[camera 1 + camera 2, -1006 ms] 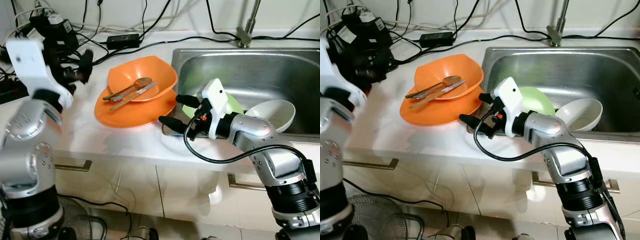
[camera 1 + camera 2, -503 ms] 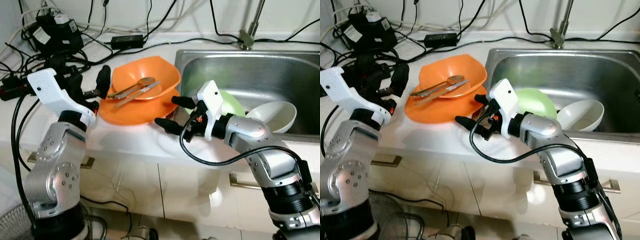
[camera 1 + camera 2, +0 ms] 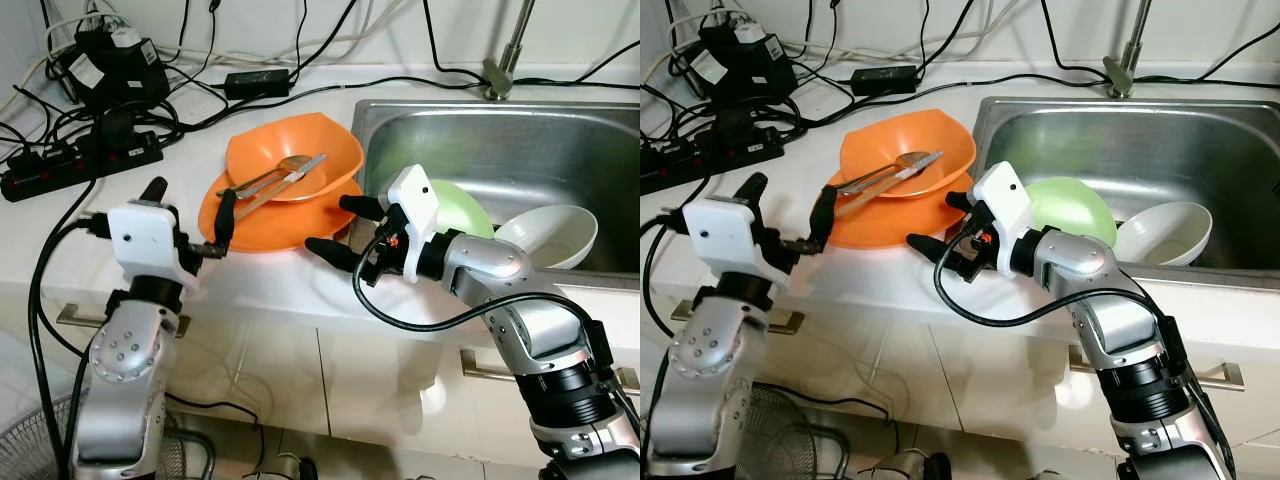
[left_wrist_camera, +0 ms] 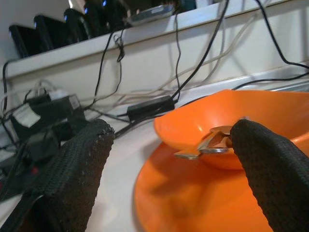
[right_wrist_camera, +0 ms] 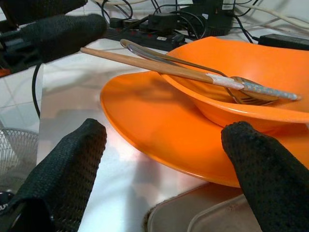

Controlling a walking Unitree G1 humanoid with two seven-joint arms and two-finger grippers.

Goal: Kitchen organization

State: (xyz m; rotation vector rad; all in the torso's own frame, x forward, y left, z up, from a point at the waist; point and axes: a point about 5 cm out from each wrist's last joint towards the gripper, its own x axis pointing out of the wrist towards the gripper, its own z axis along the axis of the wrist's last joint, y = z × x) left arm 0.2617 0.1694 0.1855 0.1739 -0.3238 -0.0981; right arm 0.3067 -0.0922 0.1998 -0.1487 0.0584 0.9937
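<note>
We're looking down at a white kitchen worktop (image 3: 270, 285) with a steel sink (image 3: 520, 150) set into its right side and a mess of black cables, a power strip (image 3: 80, 170) and an adapter (image 3: 258, 83) lying along the far left.

Sitting on the worktop just left of the sink is an orange plate (image 3: 270, 222), and an orange bowl (image 3: 295, 155) is resting on its far part. A spoon (image 3: 272, 170), a fork and wooden chopsticks are lying across the bowl, handles sticking out over its left rim.

Inside the sink a green bowl (image 3: 462, 212) is leaning at the near left, and a white bowl (image 3: 550, 235) is tilting on its side just right of it.

Our left end effector (image 3: 188, 215) is hovering at the left edge of the orange plate with its two black fingers (image 4: 72, 169) spread apart, nothing between them. In the left wrist view the plate and bowl are sitting right between the fingers.

Our right end effector (image 3: 345, 228) is hanging over the near right edge of the plate, by the sink's left rim, fingers (image 5: 63, 169) also wide apart and gripping nothing. It's pointing left toward the plate, close above it, but we can't tell if it's touching.
</note>
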